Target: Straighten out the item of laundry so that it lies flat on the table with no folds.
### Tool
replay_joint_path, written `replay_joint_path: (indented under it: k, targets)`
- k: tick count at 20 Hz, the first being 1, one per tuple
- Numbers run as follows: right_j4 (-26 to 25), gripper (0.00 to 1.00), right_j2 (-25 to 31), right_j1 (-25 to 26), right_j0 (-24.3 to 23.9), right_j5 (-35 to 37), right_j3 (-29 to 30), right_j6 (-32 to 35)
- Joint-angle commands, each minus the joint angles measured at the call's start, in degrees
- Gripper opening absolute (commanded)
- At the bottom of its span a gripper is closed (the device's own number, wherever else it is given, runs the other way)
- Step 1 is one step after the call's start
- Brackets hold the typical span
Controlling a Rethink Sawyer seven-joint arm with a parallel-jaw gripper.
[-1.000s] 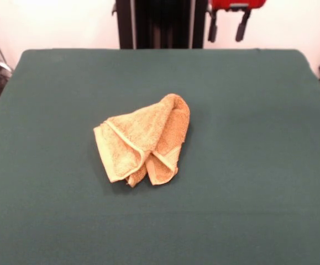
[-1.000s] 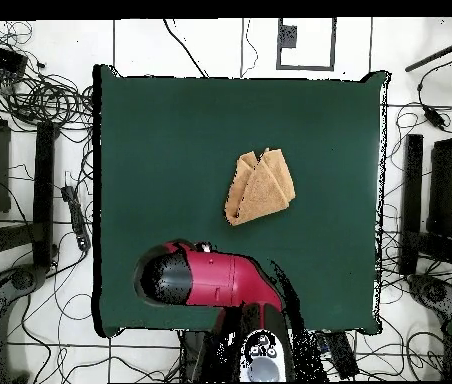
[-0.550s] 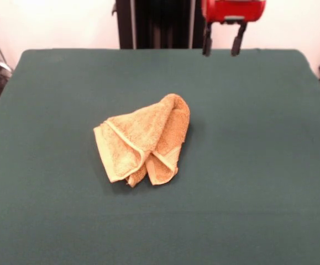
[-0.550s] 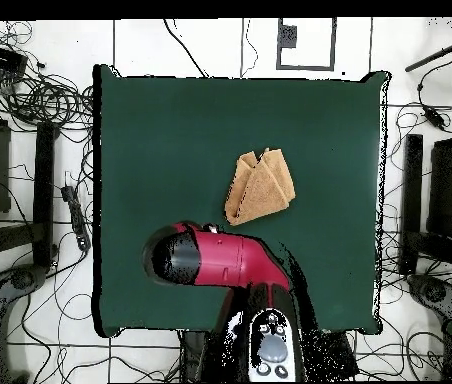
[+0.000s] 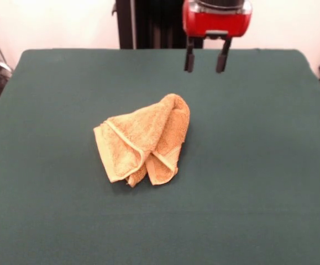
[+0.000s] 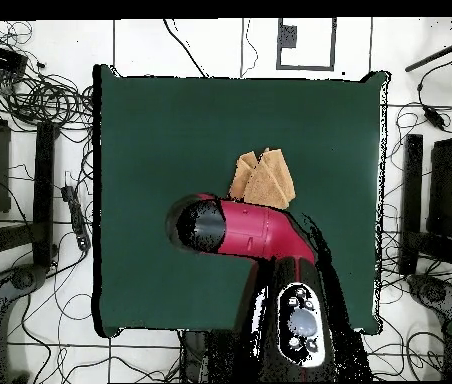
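Sawyer arm [image 6: 255,232]: glossy red shell with a rounded black end cap at frame centre-left, black base with grey round details at lower centre; front view shows the gripper [image 5: 206,57], red housing, two slim black fingers [image 5: 189,58].

The table [image 5: 270,182], covered in plain dark green cloth, carries only the golden-orange towel [image 5: 143,141], which lies crumpled and folded near its middle, below the claw [image 5: 206,62] and a little to its left in the front view.

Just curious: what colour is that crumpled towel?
Golden-orange towel, paler hems; clearest in the front view.
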Motion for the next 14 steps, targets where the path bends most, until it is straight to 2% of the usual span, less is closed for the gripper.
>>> replay_joint_path:
  k: [1,5,14]
  targets:
    - [-0.3,1.0,5.9,1.4,-1.8,5.2,-3.9,2.6]
    - [-0.9,1.0,5.4,2.5,-1.0,10.1,-7.9,2.5]
    - [-2.0,1.0,7.8,5.4,-3.5,9.9,-9.9,-0.8]
